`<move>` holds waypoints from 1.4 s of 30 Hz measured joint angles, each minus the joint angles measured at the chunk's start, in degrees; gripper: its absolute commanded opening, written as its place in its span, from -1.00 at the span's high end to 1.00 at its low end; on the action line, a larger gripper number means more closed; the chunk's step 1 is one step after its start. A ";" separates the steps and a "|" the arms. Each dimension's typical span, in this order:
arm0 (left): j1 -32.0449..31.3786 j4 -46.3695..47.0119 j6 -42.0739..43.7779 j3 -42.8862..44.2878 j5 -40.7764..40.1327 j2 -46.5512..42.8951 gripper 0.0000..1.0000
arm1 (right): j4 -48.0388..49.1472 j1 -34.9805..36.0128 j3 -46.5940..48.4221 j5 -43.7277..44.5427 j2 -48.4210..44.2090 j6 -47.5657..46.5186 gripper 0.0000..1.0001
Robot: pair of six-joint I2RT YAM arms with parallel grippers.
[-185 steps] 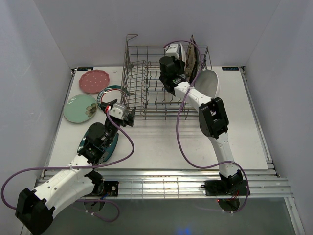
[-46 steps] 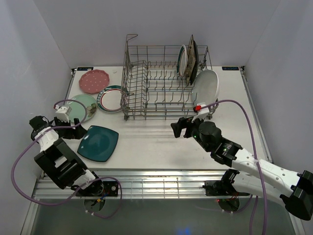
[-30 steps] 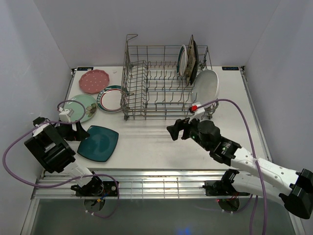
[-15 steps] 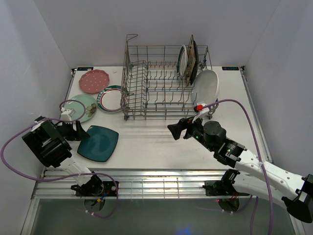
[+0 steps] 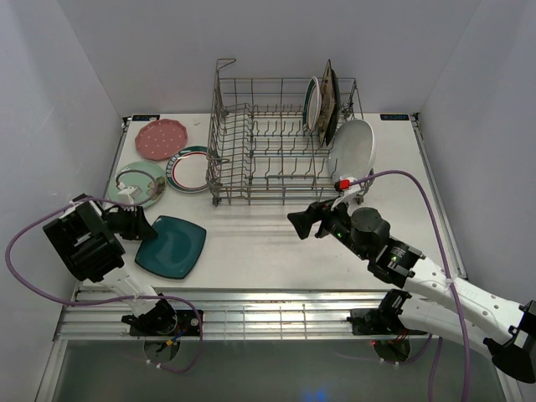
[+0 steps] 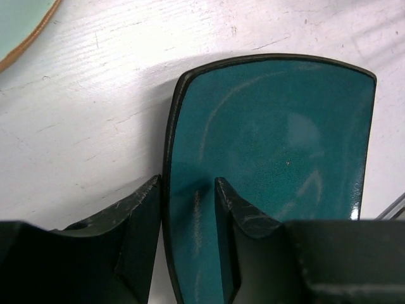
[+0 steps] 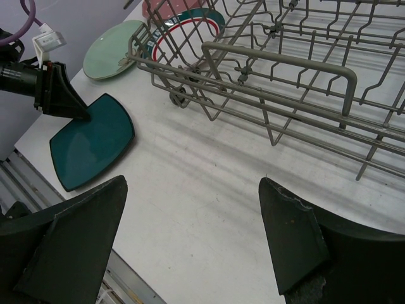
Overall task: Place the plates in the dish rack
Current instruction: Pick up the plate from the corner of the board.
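The teal square plate (image 5: 172, 249) lies flat on the table near the front left. My left gripper (image 5: 141, 228) stands over its left edge. In the left wrist view the plate (image 6: 285, 139) has its dark rim between the jaws of that gripper (image 6: 186, 183): one finger presses the rim's outside and the other rests on the inner face. My right gripper (image 5: 303, 222) hangs open and empty above the table in front of the dish rack (image 5: 268, 151). A round rimmed plate (image 5: 314, 105) and a dark floral square plate (image 5: 331, 100) stand upright in the rack's right end.
A white oval plate (image 5: 356, 146) leans against the rack's right side. At the back left lie the pink dotted plate (image 5: 161, 139), the teal-and-red-rimmed plate (image 5: 191, 167) and the mint green plate (image 5: 138, 180). The table's metal front edge (image 5: 276, 314) runs close in front of the teal plate.
The left jaws have narrowed from wide open onto the teal plate's rim, and the plate has shifted slightly right. The right arm has moved back from the rack and its gripper has opened.
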 measured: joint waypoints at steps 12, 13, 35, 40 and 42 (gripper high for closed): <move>-0.26 -6.60 -2.62 -0.11 4.72 2.03 1.00 | 0.00 0.00 -0.09 -0.50 0.68 0.28 -0.80; -0.26 -6.73 -2.62 -0.11 4.85 2.03 1.00 | 0.00 0.00 -0.11 -0.70 0.72 0.37 -0.80; -0.63 -12.55 -3.30 0.59 8.79 -2.14 1.00 | 4.85 0.00 -4.61 -9.62 3.48 2.05 -0.80; -0.68 -12.41 -3.67 0.57 9.31 -3.15 1.00 | 10.32 0.00 -6.58 -15.52 8.74 4.24 -0.82; -0.70 -12.13 -3.82 0.55 9.29 -3.15 1.00 | 12.41 0.02 -7.39 -17.35 10.97 5.20 -0.82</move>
